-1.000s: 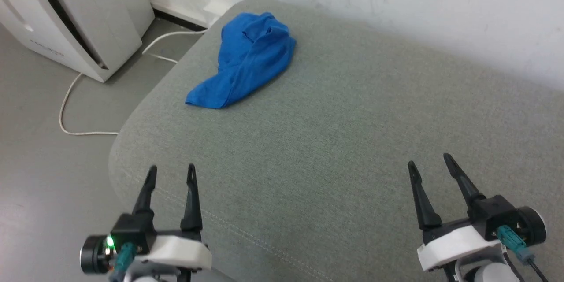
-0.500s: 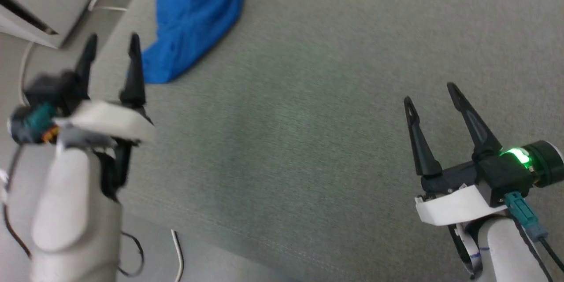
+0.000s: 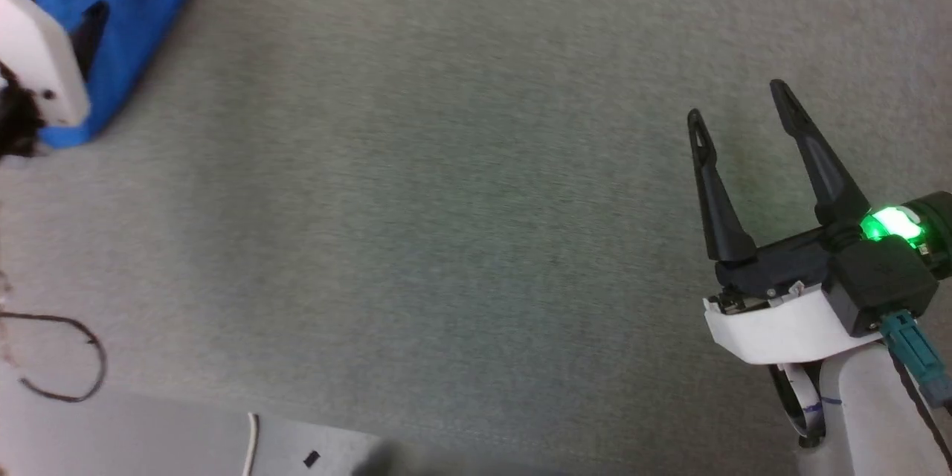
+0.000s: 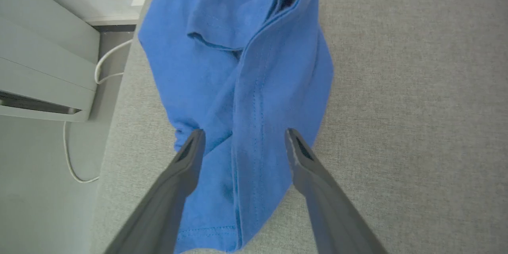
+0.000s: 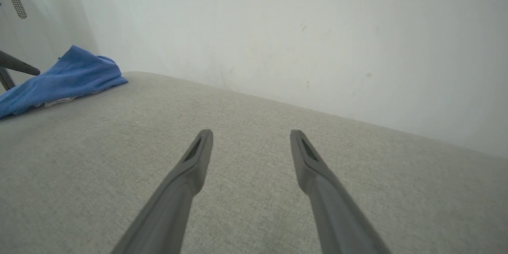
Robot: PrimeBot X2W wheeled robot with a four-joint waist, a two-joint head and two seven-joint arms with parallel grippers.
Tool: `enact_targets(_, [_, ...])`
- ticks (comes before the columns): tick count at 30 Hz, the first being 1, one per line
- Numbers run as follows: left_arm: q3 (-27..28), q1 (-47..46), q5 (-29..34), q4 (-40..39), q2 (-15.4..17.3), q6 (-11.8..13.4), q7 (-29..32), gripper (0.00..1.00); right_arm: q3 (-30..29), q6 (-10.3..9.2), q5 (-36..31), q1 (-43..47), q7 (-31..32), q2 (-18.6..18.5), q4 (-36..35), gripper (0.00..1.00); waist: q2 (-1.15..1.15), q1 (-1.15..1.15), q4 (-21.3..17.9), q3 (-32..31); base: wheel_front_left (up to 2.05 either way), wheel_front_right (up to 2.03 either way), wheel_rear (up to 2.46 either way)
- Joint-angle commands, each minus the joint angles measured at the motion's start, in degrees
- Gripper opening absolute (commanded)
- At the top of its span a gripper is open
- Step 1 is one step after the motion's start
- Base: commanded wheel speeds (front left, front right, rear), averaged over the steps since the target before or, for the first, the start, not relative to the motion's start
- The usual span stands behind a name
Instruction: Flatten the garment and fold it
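— What was the biggest thing in front of the robot?

— A broad grey fabric cushion (image 3: 446,201), running up to a pale wall (image 5: 278,27). Off its corner stood a white appliance (image 4: 39,67) on the floor.

— And where was the garment (image 4: 238,67)?

— Bunched in a blue heap near that same corner of the cushion, close to the edge beside the appliance. It lay crumpled, with a stitched seam running down its middle and a hem at the near end. Only blue cloth showed; I could not make out any print.

— The left gripper (image 4: 245,133)?

— Right over the near part of the heap, its two dark fingers spread wide, one on each side of the seam. Nothing was pinched between them. Whether the tips touched the cloth I could not tell.

— And the right gripper (image 3: 736,100)?

— Well apart from the garment, out over bare cushion on the other side, fingers parted just as wide and holding nothing.

— Anything smaller?

— A thin white cord (image 4: 69,158) curled on the floor by the appliance, and a green light (image 3: 892,223) glowed on the right gripper's body.
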Motion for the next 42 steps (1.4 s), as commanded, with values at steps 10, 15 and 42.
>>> enact_targets(10, [-6.33,-2.47,-14.14,6.94,7.36,-0.42,16.71,0.86,-0.2,-0.12,0.35,-1.93,-1.63,0.47,1.1,1.0,0.0,-0.02,-8.01,8.01,0.0,0.0,0.0])
enact_targets(15, [-6.95,-0.39,-19.09,7.42,8.03,-0.42,17.81,0.0,-0.94,-0.12,0.34,-1.88,-2.11,0.56,2.43,1.0,0.0,-0.02,-7.85,6.68,0.0,0.0,0.0])
enact_targets(42, [-10.83,-2.47,-7.69,-7.25,1.89,0.55,-31.74,0.0,-5.78,-0.12,3.82,4.75,-3.1,0.64,11.55,1.0,0.0,-0.02,-12.64,-21.75,0.0,0.0,0.0])
